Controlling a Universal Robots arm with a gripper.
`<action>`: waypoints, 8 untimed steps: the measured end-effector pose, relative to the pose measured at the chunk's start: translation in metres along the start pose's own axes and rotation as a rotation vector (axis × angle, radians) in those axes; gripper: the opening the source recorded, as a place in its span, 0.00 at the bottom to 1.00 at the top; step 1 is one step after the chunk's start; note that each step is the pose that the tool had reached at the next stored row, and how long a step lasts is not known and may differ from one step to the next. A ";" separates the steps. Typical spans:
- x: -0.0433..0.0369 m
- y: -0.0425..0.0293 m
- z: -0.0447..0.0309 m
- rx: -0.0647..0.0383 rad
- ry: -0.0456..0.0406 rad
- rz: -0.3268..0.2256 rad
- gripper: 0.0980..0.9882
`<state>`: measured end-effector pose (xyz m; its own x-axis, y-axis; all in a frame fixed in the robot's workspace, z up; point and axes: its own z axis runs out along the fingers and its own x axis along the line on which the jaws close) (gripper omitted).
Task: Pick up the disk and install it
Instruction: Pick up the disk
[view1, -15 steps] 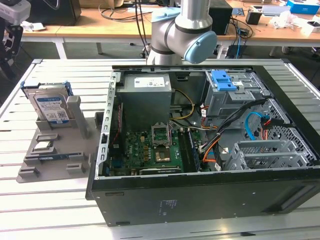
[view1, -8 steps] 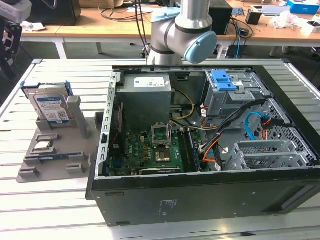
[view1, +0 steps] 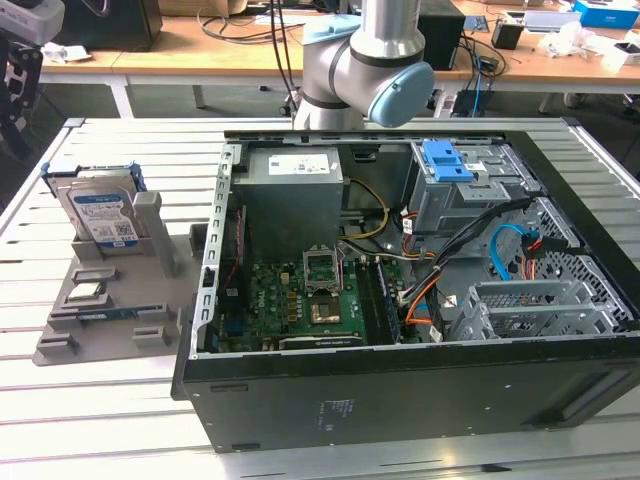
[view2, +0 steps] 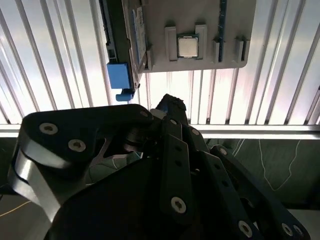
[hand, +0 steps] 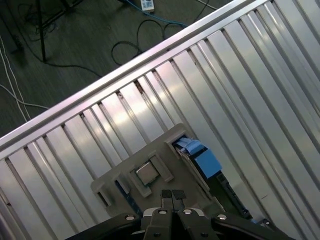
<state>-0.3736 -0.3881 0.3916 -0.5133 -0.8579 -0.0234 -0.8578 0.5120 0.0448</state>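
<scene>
gripper (hand: 172, 194): I am hovering with fingers pressed together, gripping nothing | disk (view1: 100, 213): standing on edge in grey holder (view1: 160, 290), left of computer case (view1: 400, 400) | relation: disk below and off to one side of my fingertips

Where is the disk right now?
The disk stands on edge in the grey holder on the exterior view's left, just outside the open computer case.

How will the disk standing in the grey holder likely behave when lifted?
Likely rigid: the disk is a flat metal slab. Probably dense for its size. It stands upright in the grey holder, so a sideways nudge might tip it; its blue carrier frame may offer better grip than bare metal.
</scene>
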 end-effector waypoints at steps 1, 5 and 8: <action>0.0000 0.0000 0.0000 0.000 0.0003 -0.006 0.01; 0.0000 0.0000 0.0000 -0.001 0.0015 -0.033 0.01; 0.0000 0.0000 0.0000 -0.001 0.0024 -0.053 0.01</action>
<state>-0.3736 -0.3881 0.3916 -0.4668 -0.8840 -0.0233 -0.8839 0.4656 0.0449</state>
